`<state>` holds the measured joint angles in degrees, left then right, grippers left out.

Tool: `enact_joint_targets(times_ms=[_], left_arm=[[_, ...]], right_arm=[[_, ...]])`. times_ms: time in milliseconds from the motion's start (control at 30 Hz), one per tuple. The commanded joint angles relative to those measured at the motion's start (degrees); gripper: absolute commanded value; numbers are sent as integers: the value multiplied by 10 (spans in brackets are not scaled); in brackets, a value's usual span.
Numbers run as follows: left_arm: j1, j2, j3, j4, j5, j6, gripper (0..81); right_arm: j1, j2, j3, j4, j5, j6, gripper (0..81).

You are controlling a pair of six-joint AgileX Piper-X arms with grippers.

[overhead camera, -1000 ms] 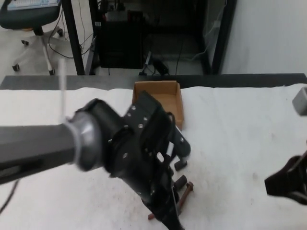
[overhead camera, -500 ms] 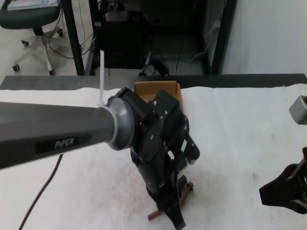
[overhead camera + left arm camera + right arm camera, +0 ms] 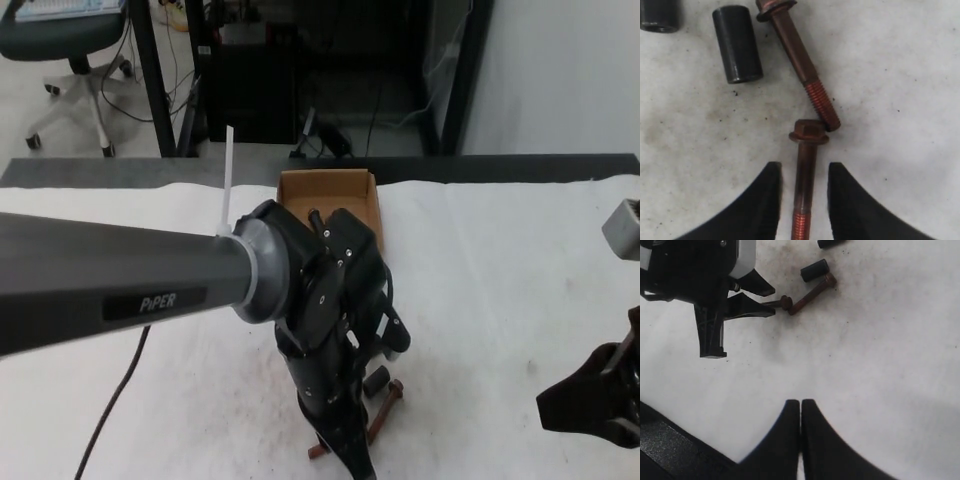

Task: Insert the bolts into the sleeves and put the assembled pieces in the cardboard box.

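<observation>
Two copper bolts lie on the white cloth, touching end to end. One bolt (image 3: 803, 190) lies between the fingers of my left gripper (image 3: 804, 169), which is open with a thin gap on each side. The other bolt (image 3: 799, 60) slants away beyond it, beside a black sleeve (image 3: 737, 44); a second sleeve (image 3: 660, 12) lies farther off. In the high view the left gripper (image 3: 345, 448) points down near the front edge, with a bolt (image 3: 386, 408) and a sleeve (image 3: 376, 380) beside it. My right gripper (image 3: 800, 422) is shut and empty over bare cloth, at the lower right (image 3: 590, 400).
The open cardboard box (image 3: 330, 200) stands at the back of the bench, behind the left arm. Seen from the right wrist, the left gripper (image 3: 772, 302) stands near the bolts (image 3: 812, 292) and a sleeve (image 3: 814, 270). White cloth spreads wide on both sides.
The left arm has swung in over the parts and its gripper has come down around one bolt. The right gripper has barely shifted.
</observation>
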<state>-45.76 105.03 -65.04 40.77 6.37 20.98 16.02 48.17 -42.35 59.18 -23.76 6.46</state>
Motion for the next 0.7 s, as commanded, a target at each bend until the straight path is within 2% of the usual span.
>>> enact_joint_targets(times_ms=[0, 667], left_arm=[[2, 5, -6, -7, -4, 6, 303], [2, 43, -9, -32, -16, 19, 303]], right_arm=[[-1, -4, 0, -3, -7, 0, 8], [-1, -4, 0, 7, -6, 0, 8]])
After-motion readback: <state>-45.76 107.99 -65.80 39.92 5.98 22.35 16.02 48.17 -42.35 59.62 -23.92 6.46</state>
